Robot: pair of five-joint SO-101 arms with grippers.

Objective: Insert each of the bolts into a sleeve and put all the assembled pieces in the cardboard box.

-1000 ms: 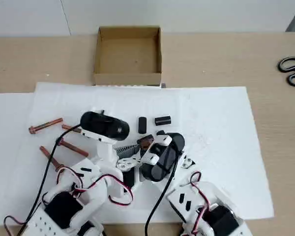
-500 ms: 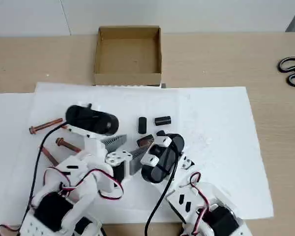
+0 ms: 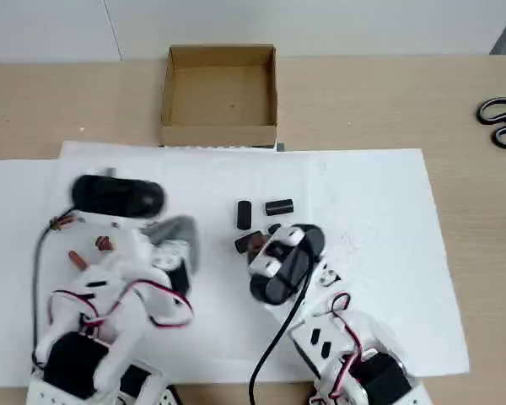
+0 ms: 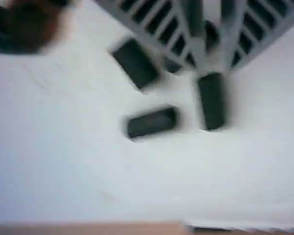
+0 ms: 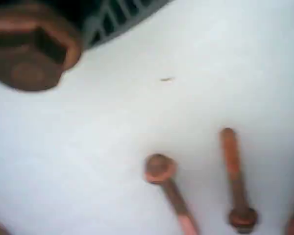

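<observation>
My right gripper (image 3: 255,245) sits at mid-paper, shut on a copper bolt (image 5: 32,53) whose hex head faces the right wrist camera; something dark surrounds its shank. My left gripper (image 3: 179,236) is off to the left of it, open and holding nothing, its grey lattice fingers (image 4: 186,24) above the paper. Three black sleeves (image 4: 137,62) (image 4: 152,122) (image 4: 211,100) lie loose near the right gripper; two of them show as sleeves (image 3: 244,214) (image 3: 279,207) from above. Loose bolts (image 5: 159,169) (image 5: 233,166) lie at the paper's left, partly hidden under the left arm (image 3: 104,244). The cardboard box (image 3: 219,135) stands empty at the back.
White paper (image 3: 363,194) covers the table's front half, with bare paper on the right. Scissors (image 3: 502,118) lie at the far right edge. Both arm bases and their cables (image 3: 274,346) crowd the near edge.
The left arm has swung left, away from the right gripper and over the loose bolts. The right gripper has stayed almost in place with its bolt.
</observation>
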